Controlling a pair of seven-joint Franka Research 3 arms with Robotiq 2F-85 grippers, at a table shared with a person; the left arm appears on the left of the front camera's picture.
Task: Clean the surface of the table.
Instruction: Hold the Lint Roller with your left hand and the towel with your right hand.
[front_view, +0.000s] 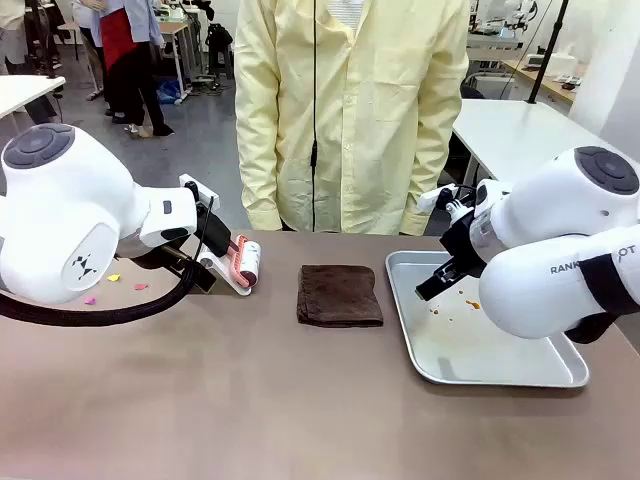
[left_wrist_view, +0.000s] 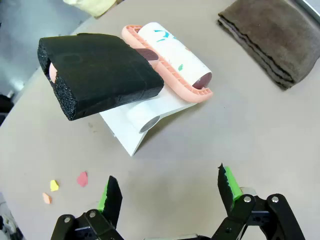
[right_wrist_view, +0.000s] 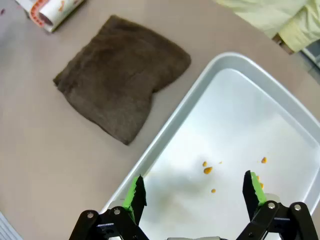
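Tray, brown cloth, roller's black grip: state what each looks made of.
Tray: likely metal, perhaps aluminium; silvery, dull sheen, rolled rim. Brown cloth: soft textile, maybe microfibre or terry; fuzzy nap, folded layers. Black grip: foam, matte; porous cut edge.

Light: bright, even, overhead.
Shadows: soft, beneath the roller (left_wrist_view: 172, 52) ahead of the left gripper (left_wrist_view: 167, 180).
Edges: wrist views bulge.

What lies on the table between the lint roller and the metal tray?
A folded brown cloth lies on the table between the lint roller and the metal tray, in the front view.
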